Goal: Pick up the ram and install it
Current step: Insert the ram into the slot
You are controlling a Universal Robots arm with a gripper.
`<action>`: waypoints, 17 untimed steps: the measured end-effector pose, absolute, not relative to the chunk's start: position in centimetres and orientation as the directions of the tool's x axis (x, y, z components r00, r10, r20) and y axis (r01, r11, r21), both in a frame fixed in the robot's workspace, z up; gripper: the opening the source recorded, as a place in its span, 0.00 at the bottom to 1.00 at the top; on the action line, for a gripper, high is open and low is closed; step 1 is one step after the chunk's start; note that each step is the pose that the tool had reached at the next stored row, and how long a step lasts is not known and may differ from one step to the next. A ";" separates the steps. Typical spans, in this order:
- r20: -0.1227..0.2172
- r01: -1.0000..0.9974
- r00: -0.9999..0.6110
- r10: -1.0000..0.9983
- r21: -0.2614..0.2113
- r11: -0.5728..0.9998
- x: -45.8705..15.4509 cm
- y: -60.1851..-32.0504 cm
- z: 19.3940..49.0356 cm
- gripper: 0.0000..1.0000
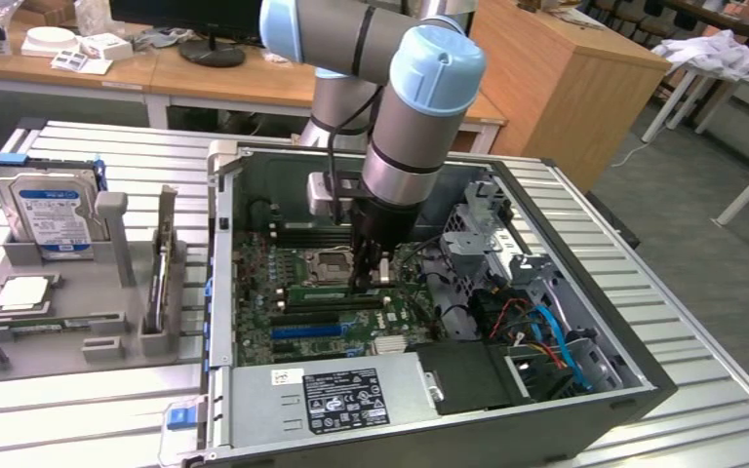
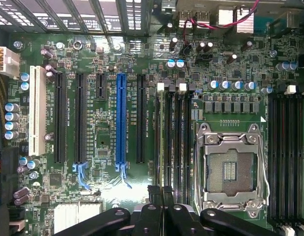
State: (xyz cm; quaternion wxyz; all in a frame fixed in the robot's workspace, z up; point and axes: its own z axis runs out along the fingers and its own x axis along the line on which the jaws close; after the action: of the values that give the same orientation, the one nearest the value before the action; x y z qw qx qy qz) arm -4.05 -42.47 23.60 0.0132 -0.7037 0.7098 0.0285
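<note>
**Open computer case, arm at the memory slots**

Entry 1. We list the gripper (image 1: 374, 280) standing inside the open computer case (image 1: 609, 390), its tip down at the motherboard just beside the CPU socket (image 1: 333, 261). We record the jaws as clenched. In the wrist view the two black fingertips (image 2: 152, 192) sit close together over the row of black memory slots (image 2: 174, 137), next to the socket.

Entry 2. The ram (image 1: 329, 291), a narrow green stick, lies along the memory slots inside the case, with one end right at the gripper's tip. We cannot tell whether the jaws pinch it or only touch it, nor whether it is fully seated.

Entry 3. A grey holder (image 1: 89, 283) rests on the slatted worktop (image 1: 89, 409), to the exterior view's left of the case. It carries:
- a hard drive (image 1: 50, 210) with a blue label, upright
- a square silver CPU chip (image 1: 26, 292), lying flat
- an expansion card (image 1: 164, 263), standing on edge on the side nearest the case

Entry 4. Also in the case we note a labelled power supply (image 1: 335, 395), blue and orange cables (image 1: 544, 327) toward the exterior view's right, and a blue expansion slot (image 2: 121, 118) on the board.
</note>
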 end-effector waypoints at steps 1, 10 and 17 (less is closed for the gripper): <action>-0.059 -1.000 -0.009 -0.998 0.022 0.008 -4.1 -42.5 23.6 0.12; -0.059 -1.000 -0.011 -0.998 0.022 0.009 -4.1 -42.5 23.4 0.12; -0.059 -1.000 -0.011 -0.998 0.022 0.009 -4.1 -42.5 23.3 0.12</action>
State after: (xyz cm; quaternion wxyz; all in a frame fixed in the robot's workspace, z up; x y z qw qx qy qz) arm -4.09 -42.46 23.33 0.0132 -0.7032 0.7103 0.0285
